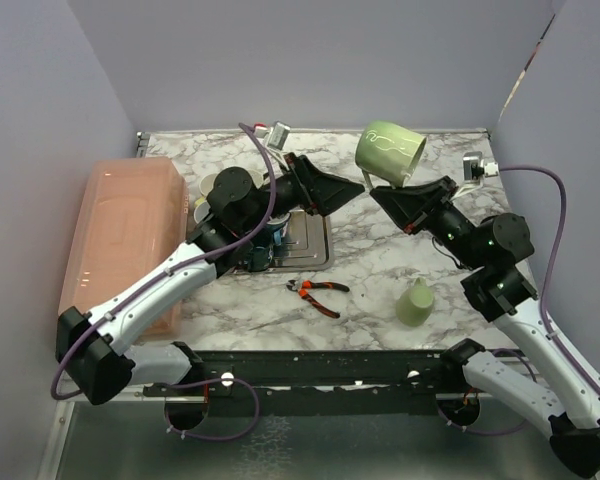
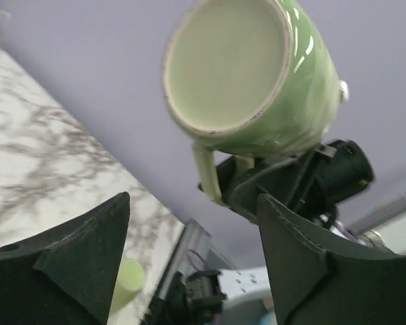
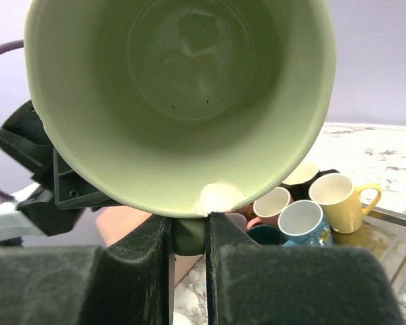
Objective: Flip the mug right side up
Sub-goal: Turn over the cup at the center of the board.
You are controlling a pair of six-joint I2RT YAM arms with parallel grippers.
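A light green mug [image 1: 390, 152] hangs in the air above the back of the table, tilted, its mouth facing down and to the right. My right gripper [image 1: 378, 193] is shut on the mug's handle [image 3: 189, 235]; the mug's open inside [image 3: 179, 88] fills the right wrist view. My left gripper [image 1: 358, 187] is open and empty, its tip just left of the right gripper's and below the mug. The left wrist view shows the mug [image 2: 247, 78] from below, above and between my open fingers [image 2: 88, 261].
A metal tray [image 1: 315, 245] with several mugs [image 3: 304, 220] sits under the left arm. A salmon plastic bin [image 1: 120, 235] stands at the left. Orange-handled pliers [image 1: 317, 290] and a small green cone-shaped cup [image 1: 416, 301] lie on the marble table front.
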